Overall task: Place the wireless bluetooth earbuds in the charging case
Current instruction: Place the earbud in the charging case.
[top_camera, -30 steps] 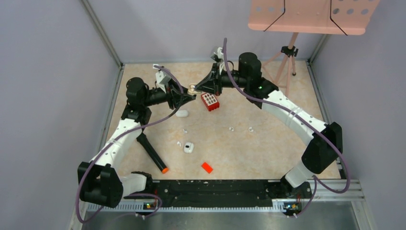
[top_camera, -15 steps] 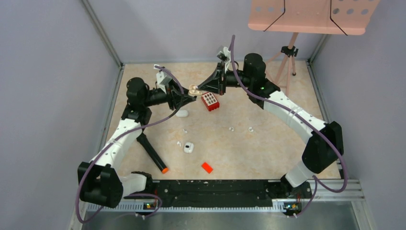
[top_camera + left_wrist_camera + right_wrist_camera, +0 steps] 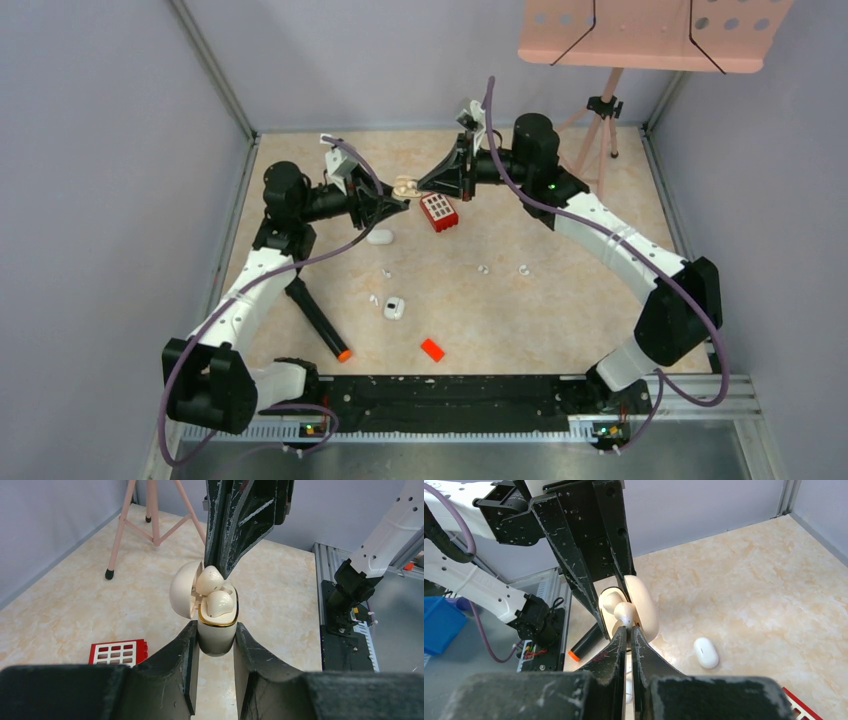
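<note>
left end effector point(image 3: 216, 631) clamps open charging case point(image 3: 218, 639), right end effector point(image 3: 629, 630) touches earbud point(image 3: 625, 611) at its mouth with shut fingertips, second earbud point(image 3: 219, 603) seated, right wrist view, unlike left, catches white capsule point(image 3: 705, 652)

Bright, even light (soft shadows); wrist views' near foreground perhaps slightly blurred.

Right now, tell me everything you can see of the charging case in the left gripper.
The charging case is a small, glossy cream shell, plastic by its look, with a gold rim around its mouth. It is held upright off the table, its body clamped between the fingers of the left gripper. Its domed lid is hinged open to one side. One earbud sits inside. The upper earbud, touched by the right gripper's shut fingertips, is at the mouth, not fully seated.
</note>
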You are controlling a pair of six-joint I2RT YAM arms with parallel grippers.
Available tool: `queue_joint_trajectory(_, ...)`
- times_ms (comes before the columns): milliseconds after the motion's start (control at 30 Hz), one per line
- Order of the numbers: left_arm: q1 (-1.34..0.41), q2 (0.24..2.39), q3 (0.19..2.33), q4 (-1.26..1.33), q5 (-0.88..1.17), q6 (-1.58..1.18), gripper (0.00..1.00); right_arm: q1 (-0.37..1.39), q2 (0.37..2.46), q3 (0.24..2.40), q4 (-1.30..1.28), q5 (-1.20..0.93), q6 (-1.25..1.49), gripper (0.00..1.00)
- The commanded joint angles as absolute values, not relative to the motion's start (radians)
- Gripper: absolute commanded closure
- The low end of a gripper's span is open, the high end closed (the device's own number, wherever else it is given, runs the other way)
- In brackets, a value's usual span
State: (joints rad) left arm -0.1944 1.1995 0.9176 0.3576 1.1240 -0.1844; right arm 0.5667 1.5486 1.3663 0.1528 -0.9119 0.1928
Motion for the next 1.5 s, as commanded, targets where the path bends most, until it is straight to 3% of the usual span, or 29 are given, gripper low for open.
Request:
queue_joint_trajectory(0, -0.189, 1.167, 0.935, 0.423, 1.120, -0.200, 1.00, 0.558, 1.508, 1.357, 0.162, -0.934, 0.180, 1.00)
queue_joint_trajectory(1467, -0.167, 1.190, 0.929, 0.528, 1.071, -0.373, 1.00, 0.581, 1.644, 1.402, 0.318, -0.974, 0.275, 1.00)
